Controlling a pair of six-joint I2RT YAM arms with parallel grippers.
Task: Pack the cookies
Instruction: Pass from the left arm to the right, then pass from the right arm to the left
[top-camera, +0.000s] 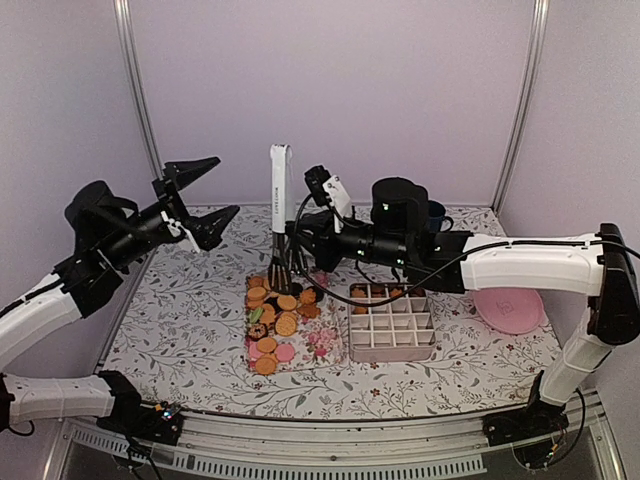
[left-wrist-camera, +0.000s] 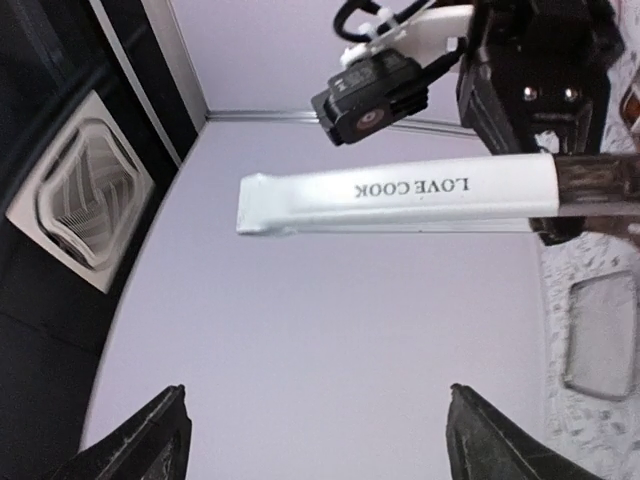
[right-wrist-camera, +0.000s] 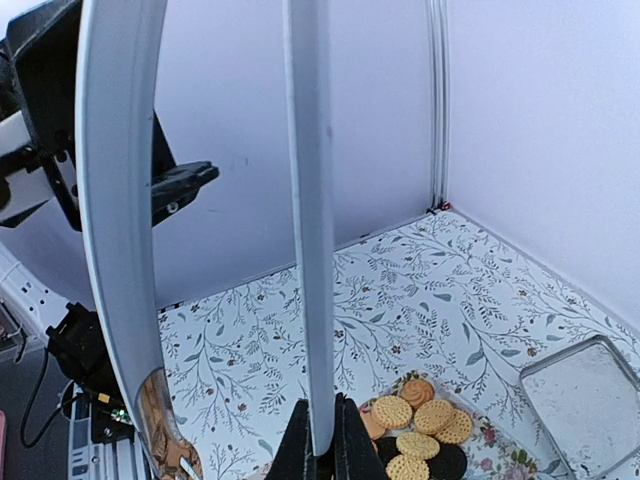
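Observation:
The cookies (top-camera: 273, 318) lie heaped on a floral tray (top-camera: 322, 343) at the table's middle: mostly golden, some dark, some pink. My right gripper (top-camera: 296, 244) is shut on a pair of white tongs (top-camera: 280, 190) held upright, their dark tips well above the heap. In the right wrist view my fingers (right-wrist-camera: 296, 445) pinch one tong arm (right-wrist-camera: 310, 200), with cookies (right-wrist-camera: 420, 430) below. My left gripper (top-camera: 222, 187) is open and empty, raised at the left, facing the tongs (left-wrist-camera: 400, 195); it shows open in its wrist view (left-wrist-camera: 315, 400).
A pinkish compartment box (top-camera: 392, 322) stands right of the tray, with a few cookies in its back row (top-camera: 385, 292). A pink plate (top-camera: 510, 310) lies at the right. A dark cup (top-camera: 433, 215) stands behind the right arm. A shallow metal tin (right-wrist-camera: 585, 390) lies on the cloth.

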